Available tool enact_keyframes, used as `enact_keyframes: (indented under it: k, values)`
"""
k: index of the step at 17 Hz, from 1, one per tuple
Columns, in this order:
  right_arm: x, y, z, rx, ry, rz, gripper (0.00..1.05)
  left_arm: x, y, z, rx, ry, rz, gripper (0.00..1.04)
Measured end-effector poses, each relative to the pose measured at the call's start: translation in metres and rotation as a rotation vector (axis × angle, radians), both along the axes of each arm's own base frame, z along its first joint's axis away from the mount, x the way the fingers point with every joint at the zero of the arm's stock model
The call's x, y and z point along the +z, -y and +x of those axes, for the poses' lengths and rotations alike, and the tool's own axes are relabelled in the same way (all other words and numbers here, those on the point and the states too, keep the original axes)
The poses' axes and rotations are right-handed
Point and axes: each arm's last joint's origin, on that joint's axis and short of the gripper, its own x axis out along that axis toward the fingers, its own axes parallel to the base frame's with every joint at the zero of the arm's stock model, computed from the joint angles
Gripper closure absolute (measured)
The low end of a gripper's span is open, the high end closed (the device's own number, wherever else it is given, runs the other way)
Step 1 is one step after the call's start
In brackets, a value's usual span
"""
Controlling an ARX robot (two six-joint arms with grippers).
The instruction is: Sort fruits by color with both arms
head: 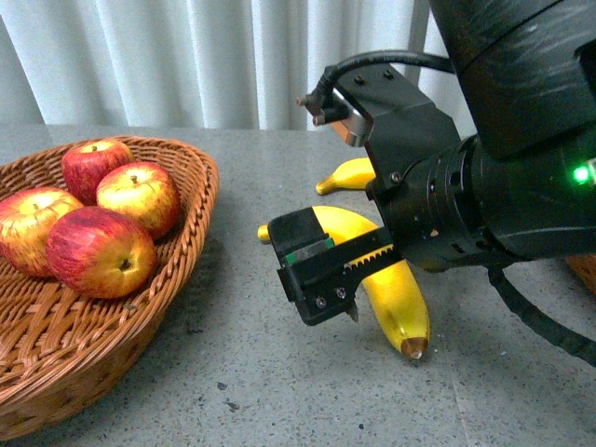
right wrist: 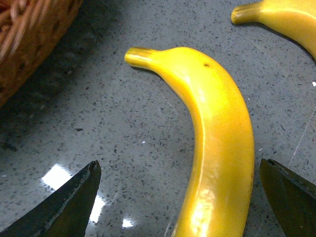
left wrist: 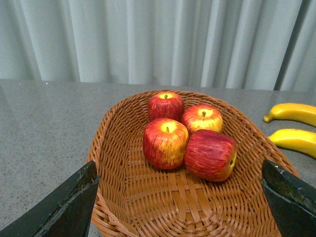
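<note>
Several red apples (head: pixel 98 250) streaked with yellow lie in a brown wicker basket (head: pixel 84 372) at the left. On the grey table to its right lies a yellow banana (head: pixel 402 296), with a second banana (head: pixel 349 174) behind it. My right gripper (head: pixel 335 279) hangs open just above the nearer banana. In the right wrist view that banana (right wrist: pixel 217 128) runs between the open fingers of the right gripper (right wrist: pixel 177 165), nearer one finger and untouched. The left gripper (left wrist: pixel 177 168) is open over the basket (left wrist: pixel 163 207), its fingers apart from the apples (left wrist: pixel 165 143). It is out of the front view.
The right arm's black body (head: pixel 503 140) fills the upper right of the front view. A bit of another wicker basket (head: pixel 585 270) shows at the right edge. A white curtain (head: pixel 186 56) hangs behind the table. Bare tabletop (head: pixel 242 372) lies between basket and banana.
</note>
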Motion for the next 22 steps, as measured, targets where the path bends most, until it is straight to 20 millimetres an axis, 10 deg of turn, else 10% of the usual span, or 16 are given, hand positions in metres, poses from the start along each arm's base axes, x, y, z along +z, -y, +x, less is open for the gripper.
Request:
enact_keyframes:
  k: [9, 14, 15, 22]
  values:
    - [-0.033, -0.005, 0.011, -0.003, -0.034, -0.1, 0.07, 0.0, 0.0, 0.0, 0.0, 0.0, 0.0, 0.07]
    - [-0.031, -0.003, 0.013, -0.009, -0.023, -0.094, 0.49, 0.0, 0.0, 0.0, 0.0, 0.0, 0.0, 0.07]
    - [-0.017, 0.007, 0.018, -0.034, 0.004, -0.054, 0.68, 0.0, 0.0, 0.0, 0.0, 0.0, 0.0, 0.07]
    - [0.085, 0.121, 0.03, -0.163, 0.295, 0.326, 0.7, 0.0, 0.0, 0.0, 0.0, -0.001, 0.0, 0.07]
